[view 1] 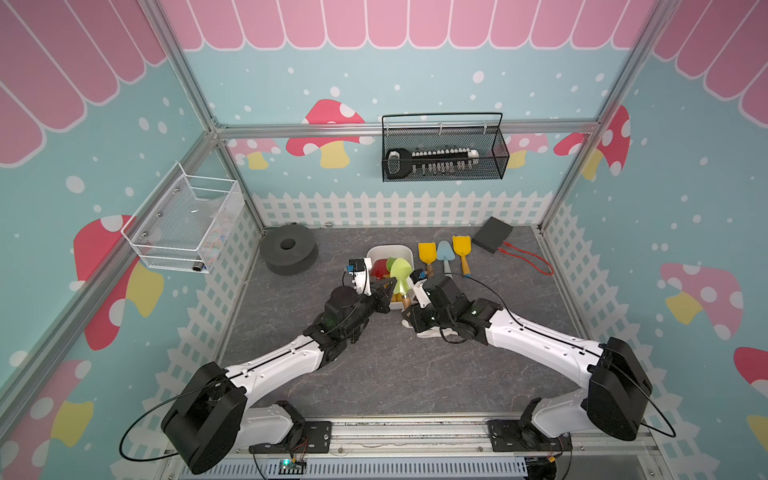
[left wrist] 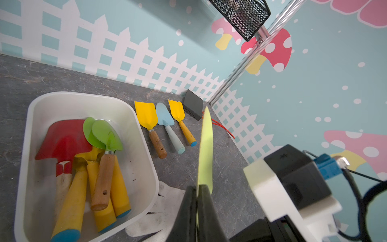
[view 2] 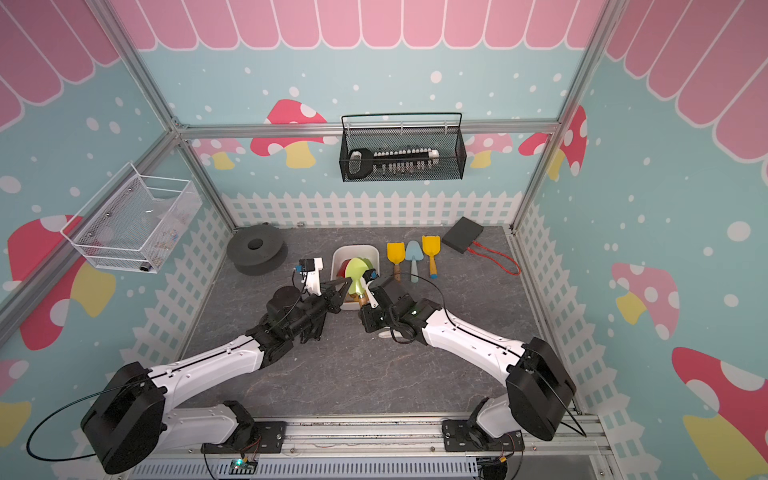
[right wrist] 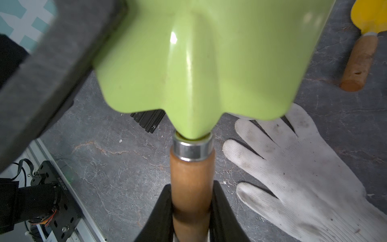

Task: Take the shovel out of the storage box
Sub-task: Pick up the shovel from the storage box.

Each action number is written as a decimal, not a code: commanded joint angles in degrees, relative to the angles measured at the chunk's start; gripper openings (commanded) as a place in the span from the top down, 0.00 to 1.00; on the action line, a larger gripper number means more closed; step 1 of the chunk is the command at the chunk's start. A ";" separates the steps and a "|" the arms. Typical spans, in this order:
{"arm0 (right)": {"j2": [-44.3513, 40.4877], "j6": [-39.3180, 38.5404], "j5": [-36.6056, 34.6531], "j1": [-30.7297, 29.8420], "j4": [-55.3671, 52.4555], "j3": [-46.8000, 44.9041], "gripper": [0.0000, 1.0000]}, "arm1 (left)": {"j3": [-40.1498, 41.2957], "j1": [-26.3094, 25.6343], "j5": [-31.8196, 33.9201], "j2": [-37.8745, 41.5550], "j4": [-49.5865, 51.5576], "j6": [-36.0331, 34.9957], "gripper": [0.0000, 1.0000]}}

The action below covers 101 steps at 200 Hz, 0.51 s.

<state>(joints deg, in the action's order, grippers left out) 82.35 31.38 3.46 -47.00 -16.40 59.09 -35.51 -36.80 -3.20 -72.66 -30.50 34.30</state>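
A light green shovel (view 1: 401, 272) (view 2: 357, 270) with a wooden handle (right wrist: 191, 178) hangs above the near end of the white storage box (view 1: 386, 248) (view 2: 355, 248). My left gripper (view 1: 390, 291) (left wrist: 198, 188) is shut on the thin edge of its blade (left wrist: 206, 146). My right gripper (view 1: 409, 305) (right wrist: 191, 192) is shut on the handle below the metal collar, one finger pressed against each side. Inside the storage box (left wrist: 83, 96) lie a red shovel (left wrist: 62, 140), a green one (left wrist: 104, 134) and several yellow-handled ones.
Two yellow shovels (view 1: 427, 253) (view 1: 461, 245) and a blue one (view 1: 444, 251) lie in a row right of the box. A white glove (right wrist: 303, 178) lies under my right wrist. A black case (view 1: 492, 233) with a red cord sits back right, a grey spool (view 1: 289, 249) back left.
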 commanded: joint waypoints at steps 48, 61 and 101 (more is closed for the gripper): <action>0.66 -3.41 -2.50 1.29 -7.85 4.33 0.86 | 2.00 -0.64 4.39 1.76 4.90 -6.45 0.43; 1.14 -3.98 -0.88 2.86 -9.13 4.61 0.86 | 2.15 -0.65 5.66 1.27 5.05 -7.88 0.41; 2.92 -6.35 3.24 9.05 -12.09 5.24 0.85 | 1.05 -0.65 6.72 -3.23 5.49 -10.60 0.41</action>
<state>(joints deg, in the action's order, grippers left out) 83.83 27.57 3.84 -41.30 -25.32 62.76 -34.02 -37.26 2.00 -72.97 -26.61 27.16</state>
